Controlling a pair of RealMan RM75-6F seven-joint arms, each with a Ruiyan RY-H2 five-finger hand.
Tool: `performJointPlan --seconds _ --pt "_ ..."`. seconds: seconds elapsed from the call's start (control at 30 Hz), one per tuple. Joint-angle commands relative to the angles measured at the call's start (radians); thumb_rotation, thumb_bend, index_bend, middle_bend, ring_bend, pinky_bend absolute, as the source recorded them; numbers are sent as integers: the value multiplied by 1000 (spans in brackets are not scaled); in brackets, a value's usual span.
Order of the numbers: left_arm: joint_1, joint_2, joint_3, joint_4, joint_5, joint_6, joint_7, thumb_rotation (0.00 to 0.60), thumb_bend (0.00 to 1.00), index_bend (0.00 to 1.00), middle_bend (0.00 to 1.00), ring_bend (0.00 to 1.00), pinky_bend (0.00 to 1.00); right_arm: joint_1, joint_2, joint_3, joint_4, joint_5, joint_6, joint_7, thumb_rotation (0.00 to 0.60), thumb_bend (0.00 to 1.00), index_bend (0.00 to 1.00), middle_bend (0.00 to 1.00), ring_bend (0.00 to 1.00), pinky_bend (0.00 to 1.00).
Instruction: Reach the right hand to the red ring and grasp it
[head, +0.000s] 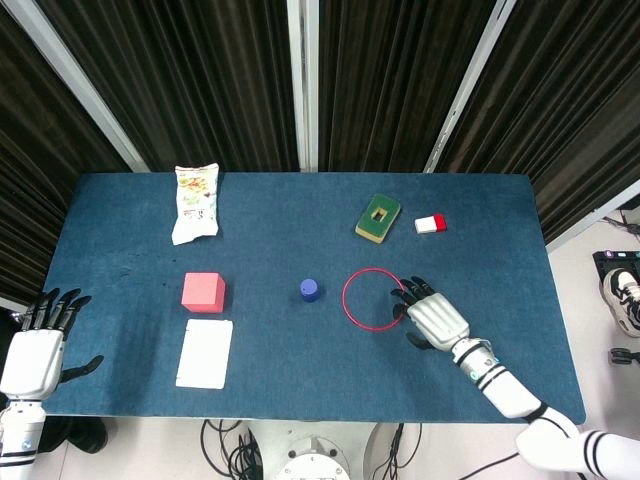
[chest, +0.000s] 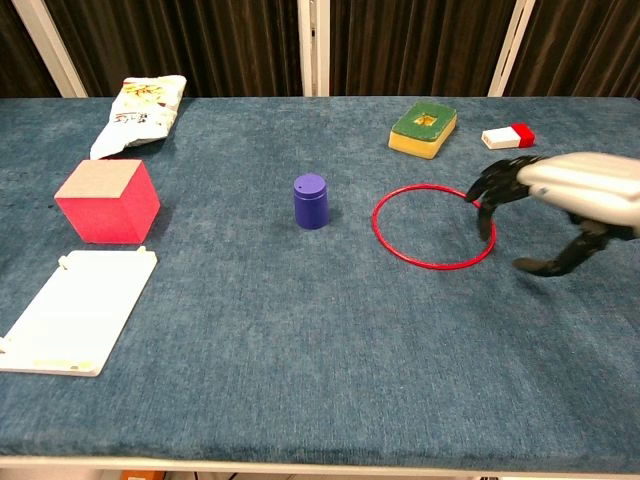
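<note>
Here the red ring (head: 374, 298) (chest: 433, 226) lies flat on the blue table (head: 300, 380), just right of the small purple cup (head: 309, 290). The right hand (head: 432, 318) (chest: 560, 200) hangs over the ring's right edge, fingers (chest: 490, 190) spread apart and holding nothing. A green sponge (head: 377, 218) and a white-and-red block (head: 430, 224) sit behind the ring. The left hand (head: 38, 350) waits far off at the table's left edge, its fingers spread too.

blue table (head: 270, 340) with red ring (head: 352, 310), cube (head: 203, 292), sponge (head: 378, 219)

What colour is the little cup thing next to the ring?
The small cup is dark blue, seen best in the chest view.
</note>
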Motion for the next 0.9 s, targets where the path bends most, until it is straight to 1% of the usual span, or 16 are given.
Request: performJointPlan --seconds 0.03,0.23,0.43,0.63,0.9 --pt "1 -1 0 4 -1 -1 -3 600 0 165 88 0 0 20 -31 -4 33 13 -15 -5 600 282 431 155 0 0" --pt "0 -3 -1 12 -1 -2 -11 600 0 165 88 0 0 33 -55 -13 59 26 -16 -1 600 309 458 158 0 0" --pt "2 -5 -1 20 -1 -1 -20 600 0 165 88 0 0 42 -75 -19 76 35 -10 2 600 313 475 163 0 0" --pt "6 -7 0 29 -2 4 -28 600 0 162 88 0 0 53 -97 -21 100 43 -6 -3 600 313 517 175 0 0" --pt "13 -4 2 33 -4 8 -37 600 0 162 88 0 0 63 -122 -25 123 50 -1 2 600 327 614 222 0 0"
